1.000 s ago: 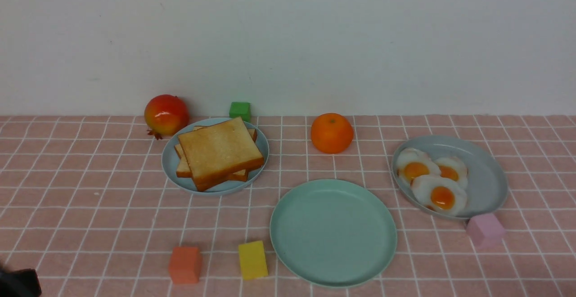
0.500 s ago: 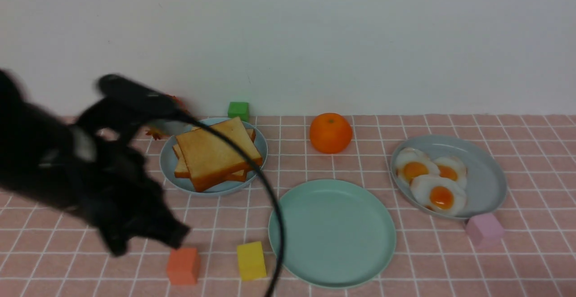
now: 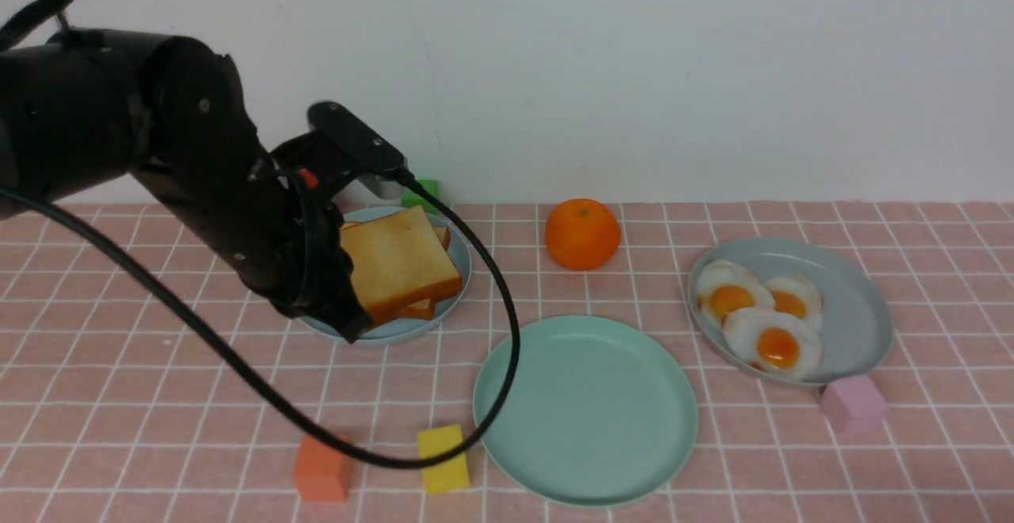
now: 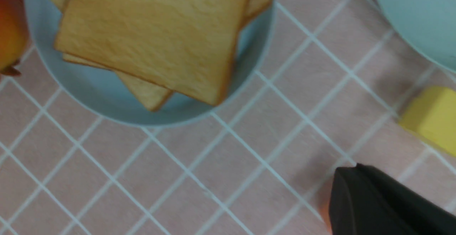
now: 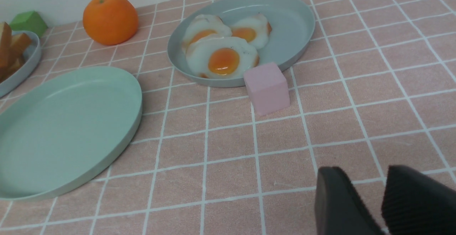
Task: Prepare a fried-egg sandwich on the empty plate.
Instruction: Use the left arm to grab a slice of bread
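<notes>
The left tool point(image 3: 349, 325), fingers pressed together and carrying nothing, hangs left of centre by the toast stack point(image 3: 400, 265). Lower centre sits the empty plate point(image 3: 586, 412): round, mint-green, low-rimmed, bare. At the right lie the fried eggs point(image 3: 760, 317). The right tool point(image 5: 367, 174) has its fingers slightly apart, with nothing between.

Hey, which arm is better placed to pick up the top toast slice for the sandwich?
Left. The left arm is right by the toast stack on the pale blue plate, jaws shut. The right arm's jaws are near the pink block, beyond the empty plate.
</notes>
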